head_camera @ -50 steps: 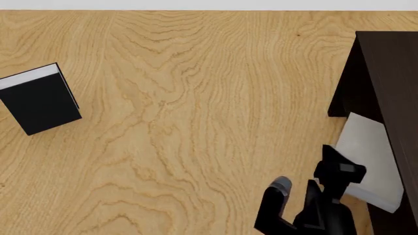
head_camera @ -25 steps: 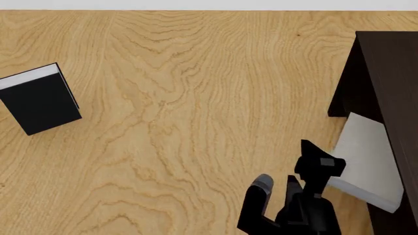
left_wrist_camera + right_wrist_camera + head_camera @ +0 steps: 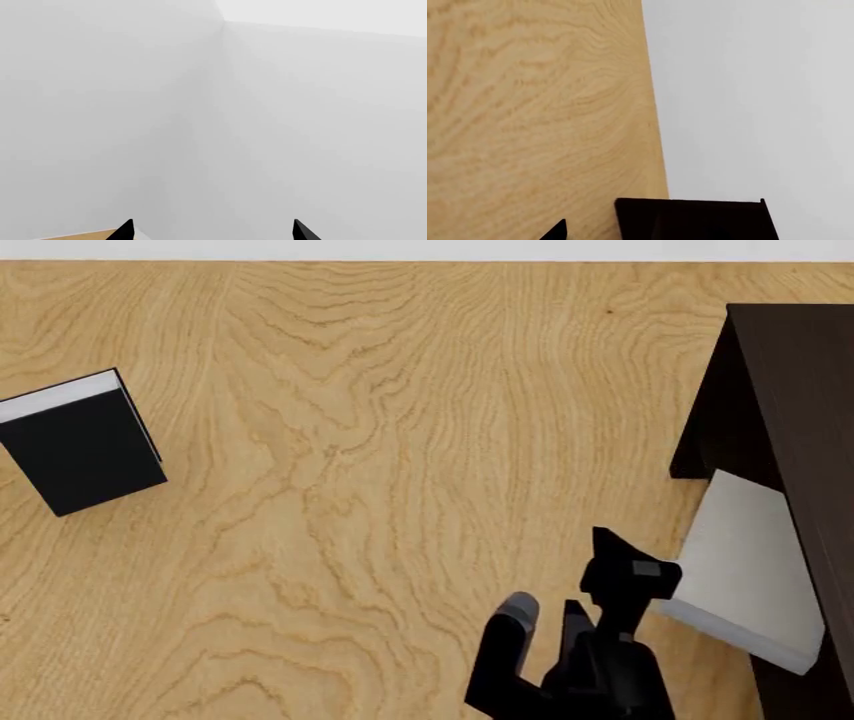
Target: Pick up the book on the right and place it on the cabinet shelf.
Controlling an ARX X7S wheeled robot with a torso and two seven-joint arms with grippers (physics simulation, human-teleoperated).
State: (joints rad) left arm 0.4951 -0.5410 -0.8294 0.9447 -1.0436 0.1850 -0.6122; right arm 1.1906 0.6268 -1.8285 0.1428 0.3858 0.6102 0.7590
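the light grey hardcover book with white page edges [image 3: 745, 575] lies tilted at the right side of the head view, its far long edge tucked under the top of the very dark brown wooden cabinet [image 3: 787, 400], so it rests on the cabinet shelf with its near part jutting out over the light wood-grain tabletop [image 3: 374, 490]. how much of the shelf board itself carries it cannot be told, since the cabinet's top hides that board.

the right arm's black gripper [image 3: 627, 575] sits just beside the grey book's near left edge, over the tabletop. it holds nothing, but whether its jaws are spread or closed cannot be told from the head view. in the right wrist view only one dark fingertip [image 3: 555, 231] shows at the frame edge, along with the tabletop, the cabinet's dark top [image 3: 694, 217] and a blank pale wall.

well apart, at the far left of the tabletop, stands a black-covered book with a white strip of pages [image 3: 80, 440], upright and slightly turned. nothing lies between the two books.

the left gripper [image 3: 212, 231] points at a bare pale wall corner; its two dark fingertips [image 3: 125, 230] stand wide apart with nothing between them.
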